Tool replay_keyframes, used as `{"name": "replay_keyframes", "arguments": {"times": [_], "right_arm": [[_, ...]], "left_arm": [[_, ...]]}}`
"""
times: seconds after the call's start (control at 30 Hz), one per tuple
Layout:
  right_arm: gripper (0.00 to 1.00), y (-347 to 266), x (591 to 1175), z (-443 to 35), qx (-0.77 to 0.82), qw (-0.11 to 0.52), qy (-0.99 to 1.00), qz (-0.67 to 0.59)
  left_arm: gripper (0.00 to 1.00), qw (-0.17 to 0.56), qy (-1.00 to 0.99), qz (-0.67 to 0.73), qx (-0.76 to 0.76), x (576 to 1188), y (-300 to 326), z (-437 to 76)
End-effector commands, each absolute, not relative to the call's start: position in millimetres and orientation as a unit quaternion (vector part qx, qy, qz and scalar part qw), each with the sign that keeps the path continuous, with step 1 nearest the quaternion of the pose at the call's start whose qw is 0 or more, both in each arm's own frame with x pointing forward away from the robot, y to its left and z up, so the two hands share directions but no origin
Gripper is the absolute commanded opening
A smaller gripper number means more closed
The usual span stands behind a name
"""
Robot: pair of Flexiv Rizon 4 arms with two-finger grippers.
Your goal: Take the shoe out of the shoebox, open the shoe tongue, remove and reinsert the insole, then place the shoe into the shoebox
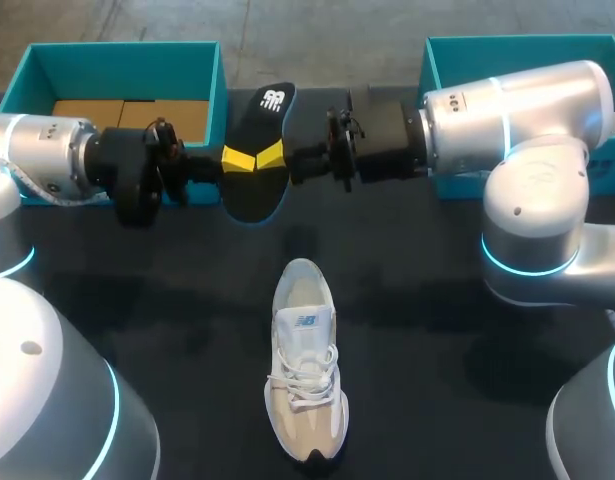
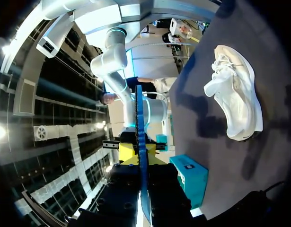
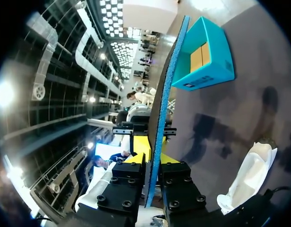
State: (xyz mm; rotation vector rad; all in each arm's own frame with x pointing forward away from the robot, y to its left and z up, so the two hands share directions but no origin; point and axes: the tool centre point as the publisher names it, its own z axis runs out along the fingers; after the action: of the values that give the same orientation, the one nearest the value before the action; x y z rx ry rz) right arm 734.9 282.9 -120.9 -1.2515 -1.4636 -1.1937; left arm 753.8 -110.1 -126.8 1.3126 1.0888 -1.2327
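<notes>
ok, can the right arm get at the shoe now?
Probably not yet: the right gripper is shut on the insole, as is the left gripper. The shoe lies uncovered on the table, so the way looks free once it lets go.

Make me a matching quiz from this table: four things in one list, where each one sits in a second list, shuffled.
1 insole
2 shoe
3 left teal box
4 right teal box

A lying on the table, front middle
B brown cardboard inside
C gripped by left gripper and right gripper
D partly hidden by the right arm

Pairs: 1-C, 2-A, 3-B, 4-D
</notes>
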Motion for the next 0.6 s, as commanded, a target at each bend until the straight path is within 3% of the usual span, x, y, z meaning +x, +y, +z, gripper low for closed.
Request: {"name": "replay_keyframes", "arguments": {"times": [0.03,0.13,0.53,0.6], "right_arm": [[0.08,284.8,735.1,-122.5,-0.501,0.425,-0.584,-0.478],[0.0,284.6,735.1,-123.0,-0.501,0.425,-0.582,-0.479],[0.0,283.8,735.2,-123.4,-0.499,0.426,-0.582,-0.481],[0.0,283.8,735.3,-123.4,-0.499,0.426,-0.582,-0.481]], "left_arm": [[0.0,0.497,0.449,-0.508,0.542,754.1,-111.3,-127.7],[0.0,0.497,0.449,-0.508,0.542,754.1,-111.3,-127.7],[0.0,0.495,0.449,-0.506,0.545,753.8,-111.6,-127.8],[0.32,0.494,0.448,-0.507,0.547,753.2,-111.5,-127.6]]}}
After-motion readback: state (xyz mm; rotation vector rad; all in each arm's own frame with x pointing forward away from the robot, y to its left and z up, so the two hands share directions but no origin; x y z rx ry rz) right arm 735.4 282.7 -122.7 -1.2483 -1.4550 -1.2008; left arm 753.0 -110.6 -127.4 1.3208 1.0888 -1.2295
